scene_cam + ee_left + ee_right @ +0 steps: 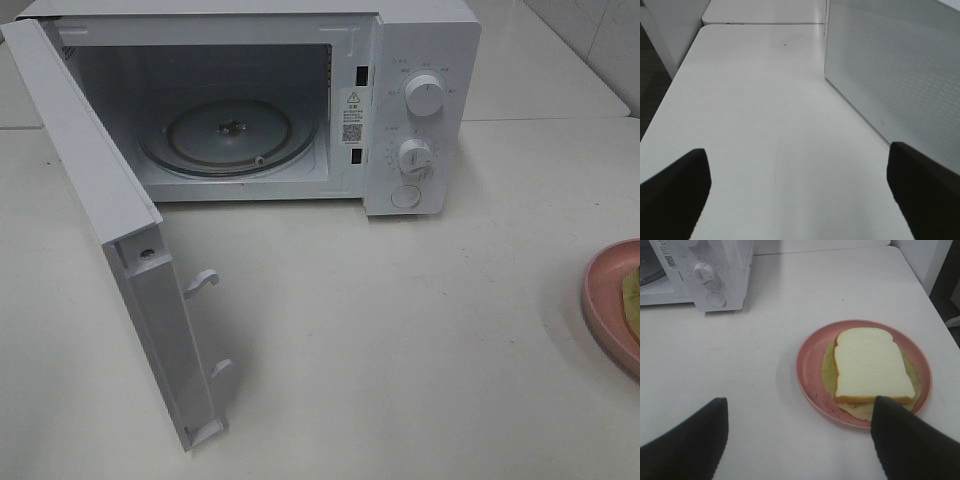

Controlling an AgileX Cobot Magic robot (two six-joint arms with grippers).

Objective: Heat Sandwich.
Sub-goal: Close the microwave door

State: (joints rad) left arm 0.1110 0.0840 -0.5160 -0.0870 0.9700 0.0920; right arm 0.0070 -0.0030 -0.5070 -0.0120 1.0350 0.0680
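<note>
White box microwave (420,100) stands at far side of white table (400,330), hinged door (110,230) swung wide, glass turntable (230,135) bare. White-bread sandwich with golden crust (871,365) sits on round pink plate (812,365) at table's right edge, not yet lifted. Right gripper (800,440) hovers near plate, fingers spread, empty; left gripper (797,190) likewise apart, beside door. Loading, closing, heating all remain

A white worktop (400,330) fills the scene, matte and evenly lit, with soft shadows. A seam (560,118) crosses it at the back, where another white slab (540,70) joins it. Pale tiled wall (600,35) shows in the far right corner. In the left wrist view, dark floor (651,70) lies beside the worktop's edge.
</note>
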